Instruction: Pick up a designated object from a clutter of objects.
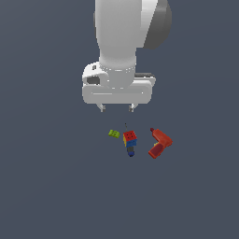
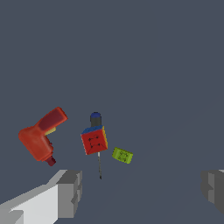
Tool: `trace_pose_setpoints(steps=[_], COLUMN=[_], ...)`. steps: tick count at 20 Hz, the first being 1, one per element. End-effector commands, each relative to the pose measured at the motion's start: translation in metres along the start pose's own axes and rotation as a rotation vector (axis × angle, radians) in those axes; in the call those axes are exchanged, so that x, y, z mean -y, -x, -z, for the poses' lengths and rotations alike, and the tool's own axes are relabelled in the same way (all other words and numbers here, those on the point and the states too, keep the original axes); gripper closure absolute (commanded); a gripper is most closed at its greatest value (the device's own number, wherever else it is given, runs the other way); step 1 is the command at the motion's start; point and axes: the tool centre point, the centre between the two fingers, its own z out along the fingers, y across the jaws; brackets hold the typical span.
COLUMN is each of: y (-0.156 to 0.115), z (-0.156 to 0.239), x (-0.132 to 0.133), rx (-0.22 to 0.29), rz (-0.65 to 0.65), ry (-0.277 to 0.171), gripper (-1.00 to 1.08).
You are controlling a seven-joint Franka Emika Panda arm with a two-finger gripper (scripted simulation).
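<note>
The designated object, a small puzzle cube (image 1: 130,138) (image 2: 94,140) with red, blue and yellow faces, rests on the grey floor in the middle of the clutter. It lies on top of a dark thin screwdriver (image 1: 131,151) (image 2: 99,165), whose blue handle end sticks out on one side. A tiny green block (image 1: 114,134) (image 2: 122,155) lies close beside the cube. A red-orange power drill (image 1: 159,143) (image 2: 40,137) lies on the cube's other side. My gripper (image 1: 116,108) (image 2: 142,192) hangs open well above the cube, holding nothing.
The flat grey floor (image 1: 56,186) stretches all around the small group. No other objects or walls show.
</note>
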Motion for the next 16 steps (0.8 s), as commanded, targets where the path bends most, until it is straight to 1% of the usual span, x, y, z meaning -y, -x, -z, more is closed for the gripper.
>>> trace_pose_setpoints(steps=[1, 4, 9, 16], y=[0.0, -0.002, -0.011, -0.011], z=[0.0, 0.002, 0.011, 0.011], x=[0.0, -0.002, -0.01, -0.011], rx=[0.0, -0.008, -0.038, -0.038], rz=[0.0, -0.008, -0.039, -0.039], ry=[0.0, -0.004, -0.02, -0.02], gripper=[-0.92, -0.92, -0.92, -0.92])
